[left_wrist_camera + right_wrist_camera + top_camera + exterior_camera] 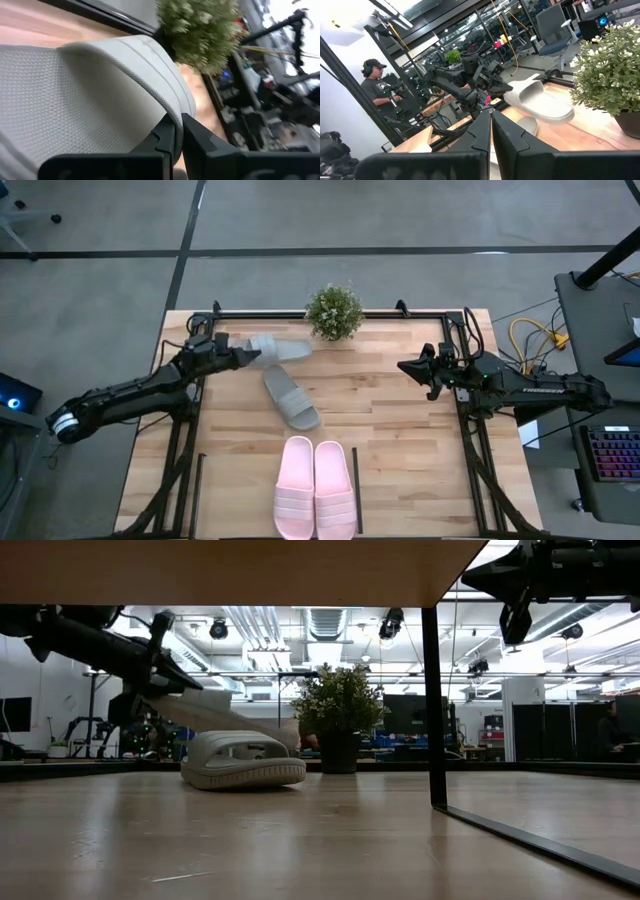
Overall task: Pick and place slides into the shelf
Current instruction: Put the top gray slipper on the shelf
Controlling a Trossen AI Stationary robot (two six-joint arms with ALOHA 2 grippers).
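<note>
One grey-green slide (280, 348) is held by my left gripper (248, 358) near the table's far edge, left of a potted plant; the gripper is shut on it. In the low view this slide (215, 705) slants, its gripper end raised. The second grey-green slide (291, 398) lies sole-down mid-table, and shows in the low view (243, 760). The pale pink pair (315, 488) lies side by side at the near edge between thin black shelf bars (357, 502). My right gripper (408, 368) hovers shut over the table's right side, touching nothing. My left gripper pinches the grey-green slide between its two fingers at the side rim (176, 116), where the wide strap meets the textured face. The fingers come level from the table's left. The slide is tilted, its held end raised; whether its other end touches the table is hidden.
A potted plant (334, 311) stands at the far edge, right beside the held slide. A black shelf upright (432, 705) and the shelf's wooden board (250, 570) show in the low view. A person (376, 87) stands beyond the table. Bare wood lies between the arms.
</note>
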